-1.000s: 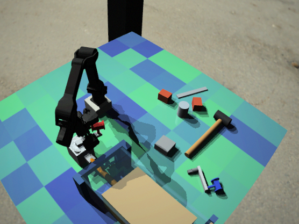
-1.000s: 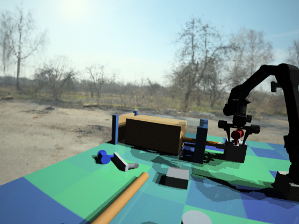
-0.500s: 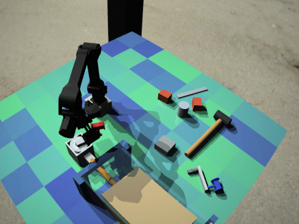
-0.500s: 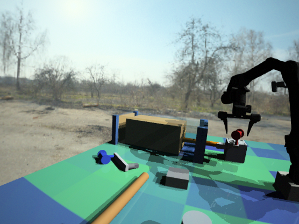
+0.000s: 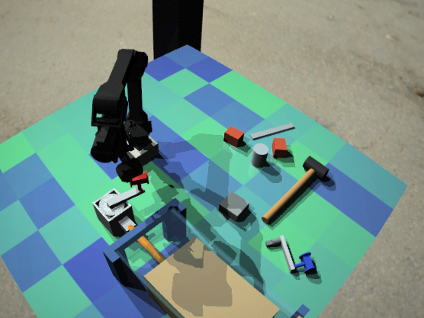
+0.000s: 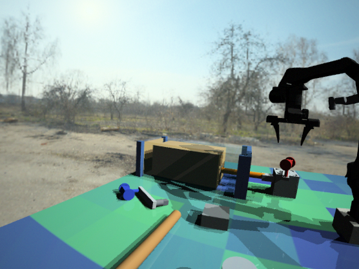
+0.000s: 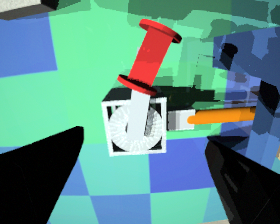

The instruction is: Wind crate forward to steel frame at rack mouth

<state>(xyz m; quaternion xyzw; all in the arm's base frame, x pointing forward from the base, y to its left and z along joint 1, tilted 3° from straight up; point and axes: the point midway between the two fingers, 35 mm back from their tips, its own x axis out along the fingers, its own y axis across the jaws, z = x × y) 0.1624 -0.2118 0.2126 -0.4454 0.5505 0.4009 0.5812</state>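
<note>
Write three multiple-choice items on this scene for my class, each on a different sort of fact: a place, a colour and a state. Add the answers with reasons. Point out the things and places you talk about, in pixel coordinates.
1. Where is the red-gripped crank (image 5: 123,197) (image 6: 287,164) (image 7: 152,57)?
A) Inside the cubby
B) On top of the winch (image 5: 110,223) (image 6: 285,188) (image 7: 117,125)
C) Beside the mallet

2. What colour is the grip of the loose crank (image 5: 287,254) (image 6: 146,197)?
A) Blue
B) Yellow
C) White

3. What state is the end effector (image 5: 130,171) (image 6: 290,144) (image 7: 146,140) in?
A) Shut on the red grip
B) Shut on nothing
C) Open and holding nothing

Answers:
1. B: the top and wrist views show its pale arm across the winch top.
2. A: the top and exterior views show a blue grip.
3. C: the exterior view shows its fingers apart, above the red grip.
</note>
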